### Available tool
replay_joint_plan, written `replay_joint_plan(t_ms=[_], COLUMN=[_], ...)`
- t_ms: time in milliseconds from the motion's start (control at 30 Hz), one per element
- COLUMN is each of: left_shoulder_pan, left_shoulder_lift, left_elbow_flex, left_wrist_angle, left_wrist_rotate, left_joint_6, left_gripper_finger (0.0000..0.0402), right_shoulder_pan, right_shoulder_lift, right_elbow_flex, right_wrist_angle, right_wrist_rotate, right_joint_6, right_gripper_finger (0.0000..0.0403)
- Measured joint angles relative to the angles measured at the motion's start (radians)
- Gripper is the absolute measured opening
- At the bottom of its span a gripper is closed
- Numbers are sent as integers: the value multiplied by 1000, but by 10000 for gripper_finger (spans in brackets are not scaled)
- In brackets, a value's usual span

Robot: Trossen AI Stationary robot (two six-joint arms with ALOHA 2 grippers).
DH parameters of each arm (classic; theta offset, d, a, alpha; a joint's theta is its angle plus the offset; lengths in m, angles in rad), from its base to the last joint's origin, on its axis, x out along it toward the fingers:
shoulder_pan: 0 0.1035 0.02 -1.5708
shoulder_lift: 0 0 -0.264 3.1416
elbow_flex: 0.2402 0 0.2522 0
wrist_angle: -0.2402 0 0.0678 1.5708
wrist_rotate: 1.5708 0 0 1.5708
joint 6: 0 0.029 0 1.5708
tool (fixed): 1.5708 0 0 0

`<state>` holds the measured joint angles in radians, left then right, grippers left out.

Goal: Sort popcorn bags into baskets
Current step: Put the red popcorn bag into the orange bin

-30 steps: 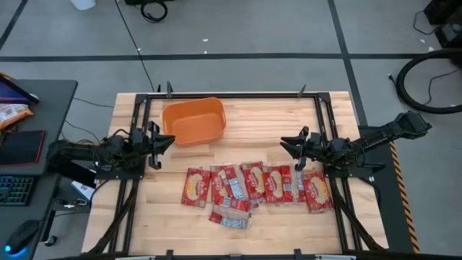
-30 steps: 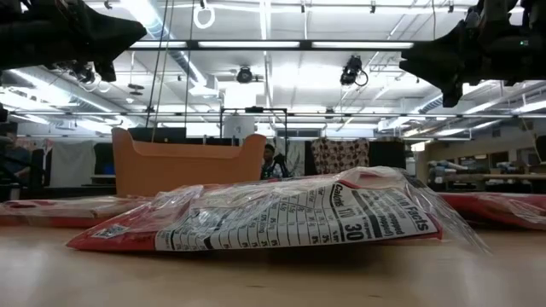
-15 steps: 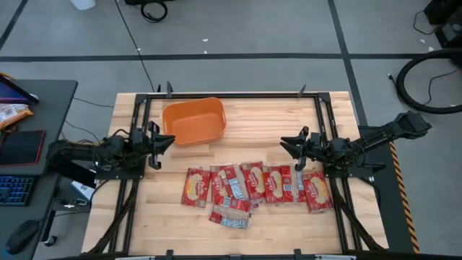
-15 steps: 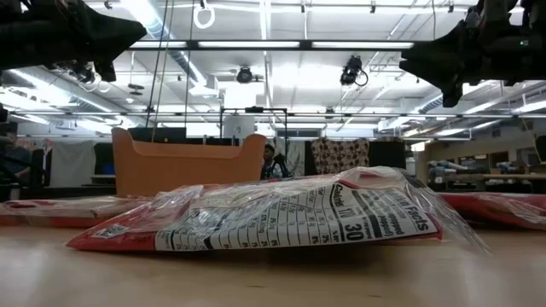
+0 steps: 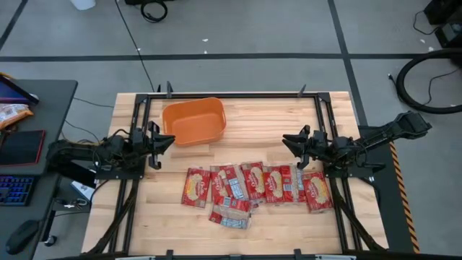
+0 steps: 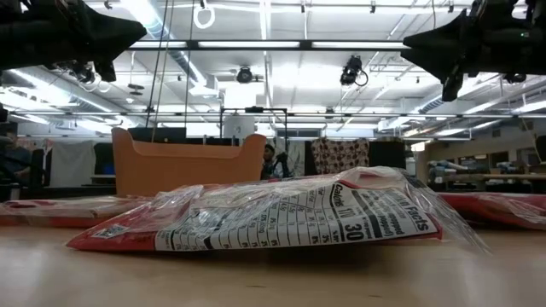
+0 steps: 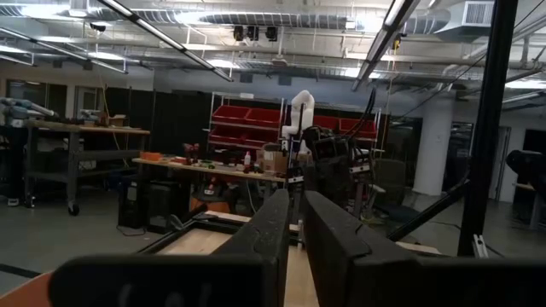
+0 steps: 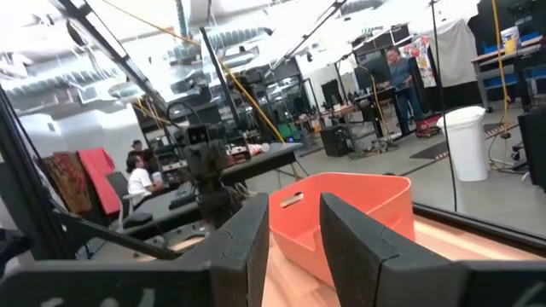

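- Popcorn bags [image 5: 253,186], flat red packets with a cream picture and crinkly clear-silver ends, lie in a loose row on the near half of the pale wooden table [image 5: 253,119]. Some edges overlap, and one packet [image 5: 229,215] sits nearer the front edge, partly under its neighbours.
- The orange plastic tub [image 5: 193,120], low-walled with rounded corners, stands toward the far left of the table, well apart from the row and with nothing in it that I can see.
- My right gripper [image 5: 291,139] hangs above the table just beyond the far edge of the row's right-hand packets, its fingers [image 8: 247,243] a little apart and holding nothing.
- My left gripper [image 5: 167,141] waits at the left side, just beside the tub, fingers [image 7: 275,230] nearly together, a thin slit between them, also bare.
- I judge these packets light, soft and slippery: the film wrinkles and puffs up in the low view [image 6: 281,217], so a pinch on the flat face would likely skid.
- I would take hold at a sealed end or a long edge, starting with the rightmost packet [image 5: 317,191], which looks the most free of overlap.
- Lifting an overlapped packet may drag its neighbour along.
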<state>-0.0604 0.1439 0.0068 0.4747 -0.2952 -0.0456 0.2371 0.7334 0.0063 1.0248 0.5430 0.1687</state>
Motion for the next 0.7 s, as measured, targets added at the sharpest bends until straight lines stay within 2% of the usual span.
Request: replay_joint_plan(t_ms=[133,200,300,467,600,700], left_shoulder_pan=[0,0,0,0,1,1], left_shoulder_lift=[0,0,0,0,0,0], left_elbow_flex=[0,0,0,0,0,0], left_wrist_angle=[0,0,0,1,32,147], left_wrist_rotate=[0,0,0,0,0,4], left_joint_6=[0,0,0,0,12,38], left_gripper_finger=[43,43,43,43,43,43], right_shoulder_pan=[0,0,-2,-26,-32,-32], right_shoulder_lift=[0,-1,0,5,24,60], right_elbow_flex=[0,0,1,61,166,265], right_wrist_angle=[9,16,35,-18,-238,-405], right_wrist_rotate=[-81,-166,-279,-253,-252,-211], right_joint_6=[4,2,-97,-111,-112,-119], right_gripper_finger=[112,112,112,112,112,112])
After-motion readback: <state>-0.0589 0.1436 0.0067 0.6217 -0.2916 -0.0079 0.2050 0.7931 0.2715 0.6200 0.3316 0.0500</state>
